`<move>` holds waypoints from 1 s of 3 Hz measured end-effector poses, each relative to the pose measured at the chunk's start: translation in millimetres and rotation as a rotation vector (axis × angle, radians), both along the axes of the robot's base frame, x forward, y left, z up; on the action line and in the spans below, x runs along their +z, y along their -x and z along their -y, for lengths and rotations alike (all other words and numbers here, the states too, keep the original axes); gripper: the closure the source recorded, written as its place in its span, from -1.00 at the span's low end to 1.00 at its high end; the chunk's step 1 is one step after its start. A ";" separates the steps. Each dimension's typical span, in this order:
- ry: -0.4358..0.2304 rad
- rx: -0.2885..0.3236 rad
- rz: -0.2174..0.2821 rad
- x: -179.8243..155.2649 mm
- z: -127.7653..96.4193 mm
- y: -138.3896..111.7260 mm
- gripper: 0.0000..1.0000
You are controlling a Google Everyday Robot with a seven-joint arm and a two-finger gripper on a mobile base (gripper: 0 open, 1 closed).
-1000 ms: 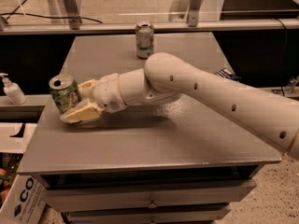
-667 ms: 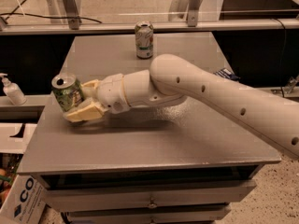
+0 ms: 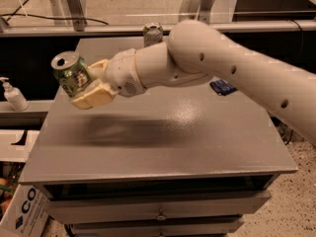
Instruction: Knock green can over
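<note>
The gripper (image 3: 86, 85) hung over the surface's (image 3: 163, 137) nine o'clock side, fingers clamped on the tilted green can (image 3: 72, 76).

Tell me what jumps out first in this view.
The gripper holds the green can tilted in the air over the left side of the table, and a blurred shadow lies beneath it. A second can stands at the far edge, partly hidden behind the arm. A blue object lies at right.
</note>
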State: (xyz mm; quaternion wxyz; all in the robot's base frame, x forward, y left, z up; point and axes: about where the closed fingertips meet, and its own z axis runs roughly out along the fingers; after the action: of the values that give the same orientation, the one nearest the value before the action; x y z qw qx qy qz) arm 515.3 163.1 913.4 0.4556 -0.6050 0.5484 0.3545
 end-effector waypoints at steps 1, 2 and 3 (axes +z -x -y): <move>0.182 -0.033 0.052 27.4 13.6 -11.1 1.00; 0.399 -0.081 0.044 30.8 36.5 -25.8 1.00; 0.616 -0.169 -0.027 13.8 80.6 -41.7 1.00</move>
State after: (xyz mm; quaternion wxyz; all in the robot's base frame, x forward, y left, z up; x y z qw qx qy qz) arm 557.0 82.5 927.2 0.2717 -0.6621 0.6841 0.1407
